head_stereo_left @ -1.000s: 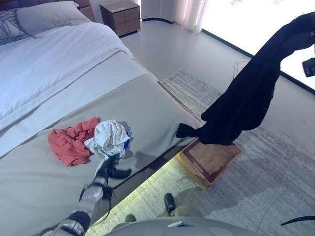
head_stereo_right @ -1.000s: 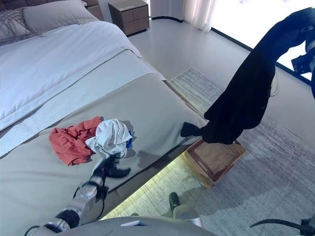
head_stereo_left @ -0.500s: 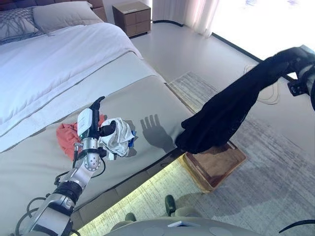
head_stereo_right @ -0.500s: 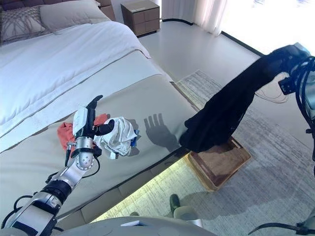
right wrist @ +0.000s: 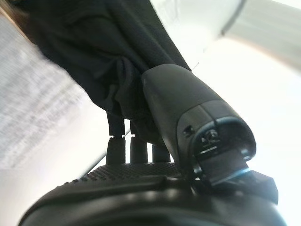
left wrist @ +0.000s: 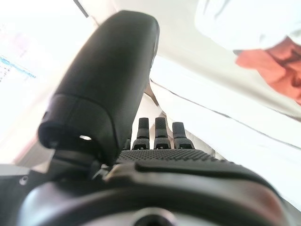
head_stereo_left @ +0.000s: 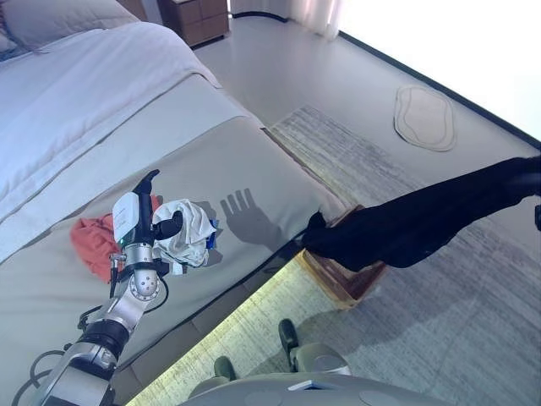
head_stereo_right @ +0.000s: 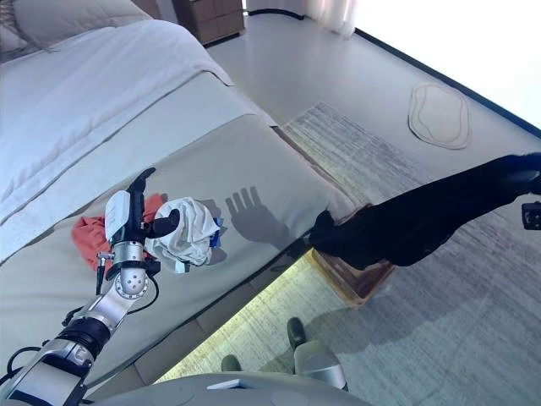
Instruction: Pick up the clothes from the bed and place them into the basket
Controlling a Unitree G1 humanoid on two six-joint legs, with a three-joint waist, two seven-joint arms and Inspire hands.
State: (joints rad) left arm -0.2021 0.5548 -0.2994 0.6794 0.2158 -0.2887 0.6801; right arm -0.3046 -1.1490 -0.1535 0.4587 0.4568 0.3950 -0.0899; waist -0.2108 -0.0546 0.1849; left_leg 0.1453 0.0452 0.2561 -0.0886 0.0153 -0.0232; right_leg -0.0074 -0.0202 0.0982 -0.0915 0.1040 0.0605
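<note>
My right hand (right wrist: 188,113) is shut on a black garment (head_stereo_left: 423,224), at the right edge of the eye views. The garment stretches down and leftward, and its lower end hangs over a brown basket (head_stereo_left: 334,288) on the floor beside the bed. My left hand (head_stereo_left: 135,224) is raised above the bed with straight fingers and the thumb out, holding nothing. A crumpled white garment (head_stereo_left: 193,241) lies just right of it, and an orange-red garment (head_stereo_left: 89,244) lies behind it. Both also show past the fingers in the left wrist view, white (left wrist: 240,21) and orange-red (left wrist: 280,66).
The bed (head_stereo_left: 254,169) has a beige cover, a white duvet (head_stereo_left: 76,93) and a pillow at the far end. A grey rug (head_stereo_left: 439,338) lies under the basket. A small oval mat (head_stereo_left: 424,117) and a nightstand (head_stereo_left: 193,17) stand farther off.
The camera has shifted. My right hand has come down, so the black garment now stretches low with its end over the basket. My left hand has risen by the white garment.
</note>
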